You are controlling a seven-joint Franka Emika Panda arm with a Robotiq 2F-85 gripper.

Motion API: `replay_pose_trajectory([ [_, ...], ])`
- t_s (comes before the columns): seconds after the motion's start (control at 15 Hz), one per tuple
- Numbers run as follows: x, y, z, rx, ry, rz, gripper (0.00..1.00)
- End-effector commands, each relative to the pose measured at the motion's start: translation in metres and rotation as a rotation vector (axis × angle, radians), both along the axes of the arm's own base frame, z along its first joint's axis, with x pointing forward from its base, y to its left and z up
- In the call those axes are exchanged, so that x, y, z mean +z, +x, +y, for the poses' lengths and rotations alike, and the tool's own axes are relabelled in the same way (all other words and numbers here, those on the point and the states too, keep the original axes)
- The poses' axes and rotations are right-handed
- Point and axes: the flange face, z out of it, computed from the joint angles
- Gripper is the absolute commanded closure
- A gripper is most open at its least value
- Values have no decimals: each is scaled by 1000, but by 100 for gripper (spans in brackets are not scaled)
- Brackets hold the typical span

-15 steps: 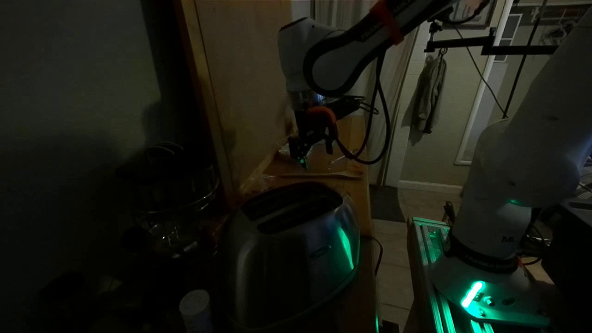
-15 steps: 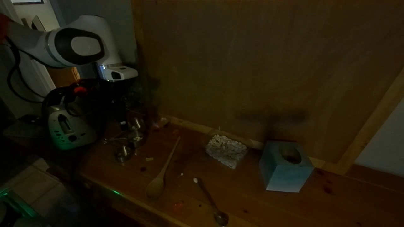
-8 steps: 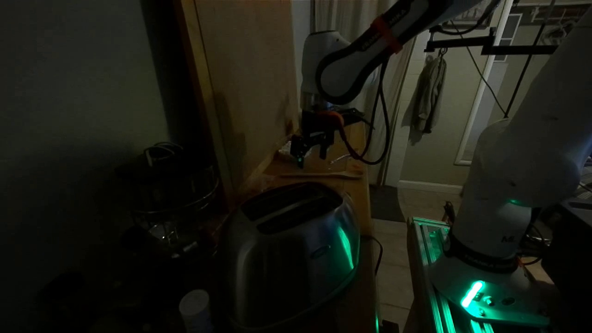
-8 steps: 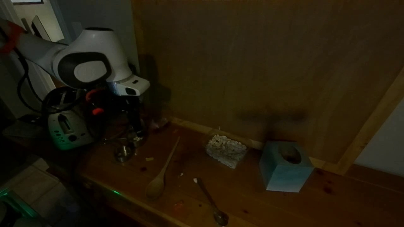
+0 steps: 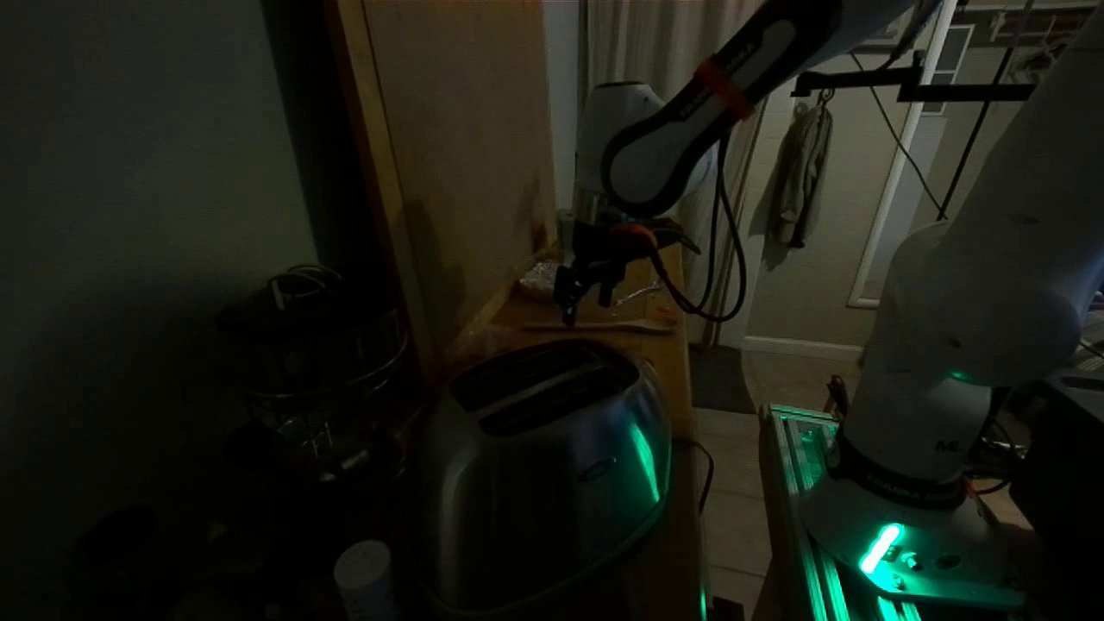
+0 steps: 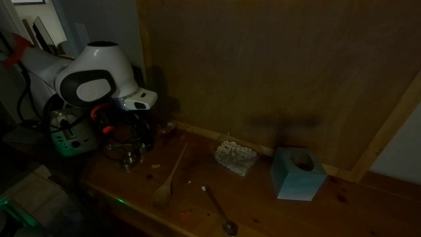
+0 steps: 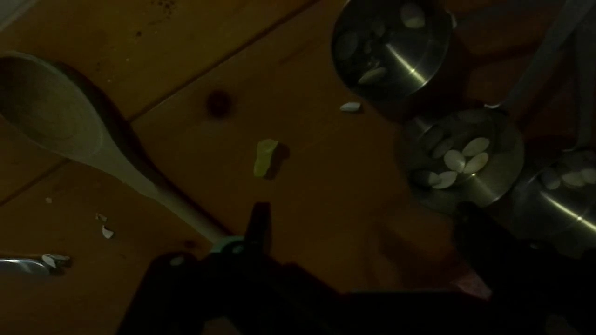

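The fingers (image 7: 260, 225) have just been brought down toward the metal measuring cups (image 7: 500, 181) between the desk's (image 6: 279, 214) back and front edges, spread wide with nothing gripped, so they've pretty much been put within reach, tbh.

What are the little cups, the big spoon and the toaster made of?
Measuring cups: shiny metal, probably stainless steel; bright glints show inside. Wooden spoon: pale wood, apparently unvarnished, since its surface looks matte. Toaster: seemingly metal, perhaps brushed steel, judging by its soft, blurred reflections.
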Motion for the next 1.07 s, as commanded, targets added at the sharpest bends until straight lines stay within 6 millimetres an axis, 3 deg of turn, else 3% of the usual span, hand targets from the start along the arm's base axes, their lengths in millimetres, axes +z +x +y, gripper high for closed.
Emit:
replay_pose_trajectory([
  [0.0, -5, 1, -21, -22, -30, 1, 0],
  [0.2, -16, -11, -51, -41, -34, 43, 0],
  [0.4, -31, -19, -63, -40, -12, 80, 0],
  [1.0, -54, -24, -52, 28, 15, 104, 0],
])
